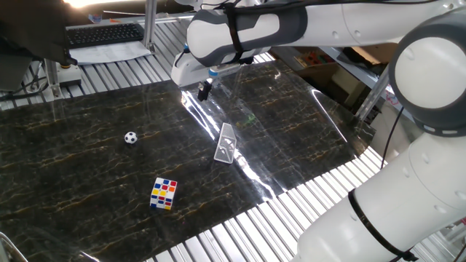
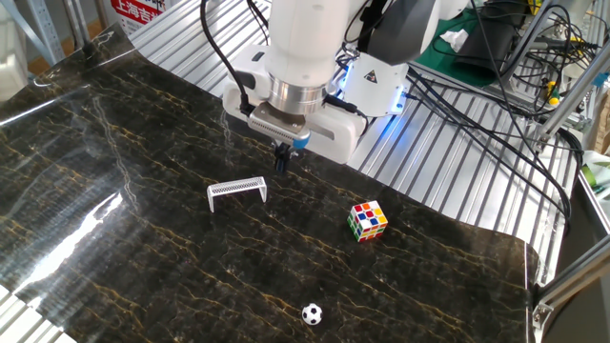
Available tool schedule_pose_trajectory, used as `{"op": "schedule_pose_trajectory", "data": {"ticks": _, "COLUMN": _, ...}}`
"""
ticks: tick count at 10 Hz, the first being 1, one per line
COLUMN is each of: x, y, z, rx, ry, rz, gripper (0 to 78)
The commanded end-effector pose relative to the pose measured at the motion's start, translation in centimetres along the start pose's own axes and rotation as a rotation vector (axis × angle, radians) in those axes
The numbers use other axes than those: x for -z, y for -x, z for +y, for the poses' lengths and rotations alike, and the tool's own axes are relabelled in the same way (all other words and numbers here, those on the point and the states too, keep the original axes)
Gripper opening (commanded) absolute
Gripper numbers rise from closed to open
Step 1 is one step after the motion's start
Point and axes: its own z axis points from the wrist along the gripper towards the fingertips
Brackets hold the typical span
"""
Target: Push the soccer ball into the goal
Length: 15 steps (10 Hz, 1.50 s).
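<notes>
The soccer ball [image 1: 130,137] is a tiny white ball with black patches on the dark marble mat; it also shows near the front edge in the other fixed view [image 2: 312,313]. The goal [image 1: 226,143] is a small pale frame with a mesh net in the middle of the mat, also seen from the other side [image 2: 237,191]. My gripper [image 1: 204,90] hangs above the mat behind the goal, far from the ball. Its fingers look closed together and empty [image 2: 281,158].
A multicoloured puzzle cube [image 1: 164,193] sits on the mat between the ball and the near edge, also seen to the right of the goal [image 2: 368,220]. A clear plastic sheet [image 1: 277,109] covers part of the mat. Ribbed metal table [image 2: 448,162] surrounds it, with cables behind.
</notes>
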Motion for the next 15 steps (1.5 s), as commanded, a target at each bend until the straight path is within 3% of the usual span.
{"op": "schedule_pose_trajectory", "data": {"ticks": 1, "x": 0.04, "y": 0.05, "z": 0.01, "rx": 0.001, "ry": -0.001, "rz": -0.004, "gripper": 0.0}}
{"op": "schedule_pose_trajectory", "data": {"ticks": 15, "x": -0.96, "y": 0.06, "z": 0.15, "rx": -0.017, "ry": 0.003, "rz": -0.01, "gripper": 0.0}}
